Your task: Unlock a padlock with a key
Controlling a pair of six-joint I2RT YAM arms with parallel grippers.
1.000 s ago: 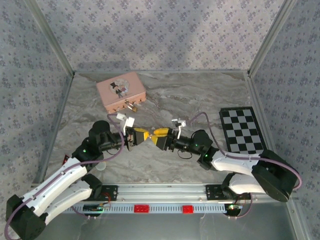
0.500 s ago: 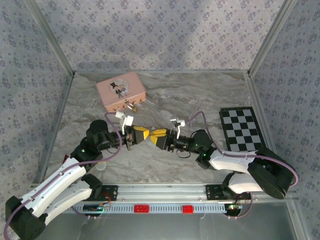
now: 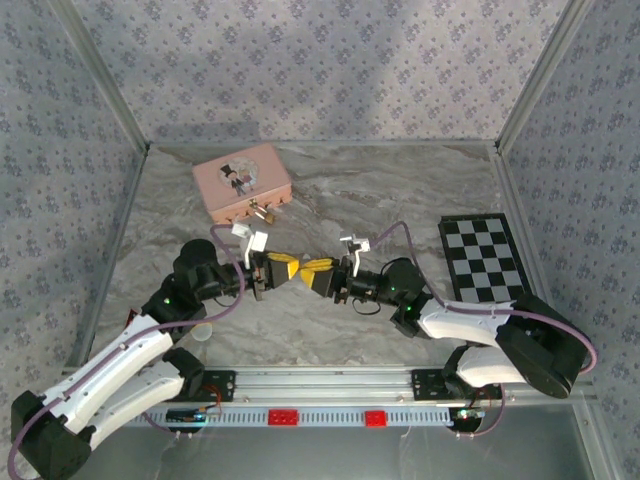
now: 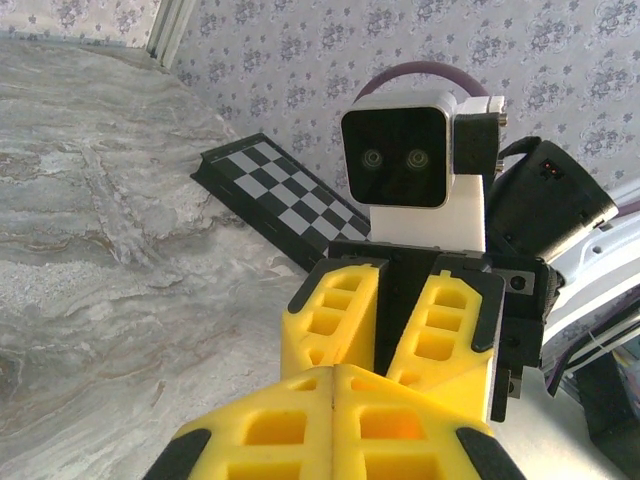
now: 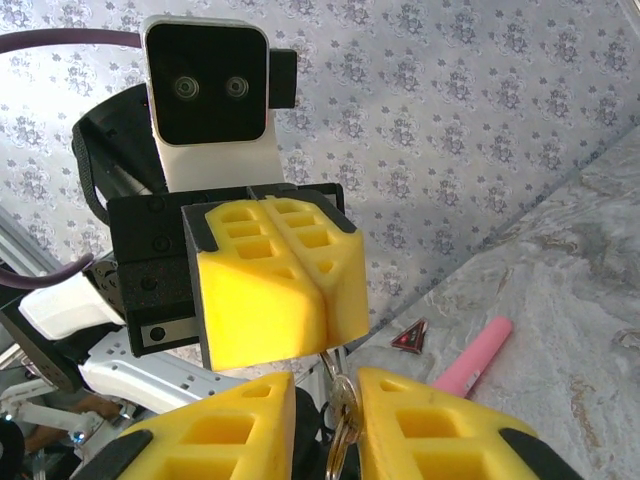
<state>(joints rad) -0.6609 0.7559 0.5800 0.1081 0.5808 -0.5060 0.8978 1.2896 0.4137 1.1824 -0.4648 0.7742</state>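
Note:
The brass padlock [image 3: 262, 212] hangs at the front of a pink box [image 3: 243, 180] at the back left. Over the middle of the table my two grippers meet tip to tip. My left gripper [image 3: 283, 268] [image 5: 322, 322] is shut on the key [image 5: 342, 398], which hangs with its ring from the closed yellow fingertips. My right gripper [image 3: 318, 268] [image 5: 325, 390] stands just below with the key in the narrow gap between its fingers [image 5: 430, 420]. The key lies against one finger and is apart from the other. In the left wrist view my left gripper [image 4: 335, 372] shows its pressed seam.
A folded chessboard [image 3: 485, 260] [image 4: 290, 200] lies at the right. A pink stick [image 5: 475, 355] and a small red triangle [image 5: 408, 338] lie on the marble table [image 3: 400, 190] near the left arm. Patterned walls enclose three sides.
The right gripper's fingers have narrowed around the hanging key, and the two grippers have drawn closer together. The left gripper stays shut.

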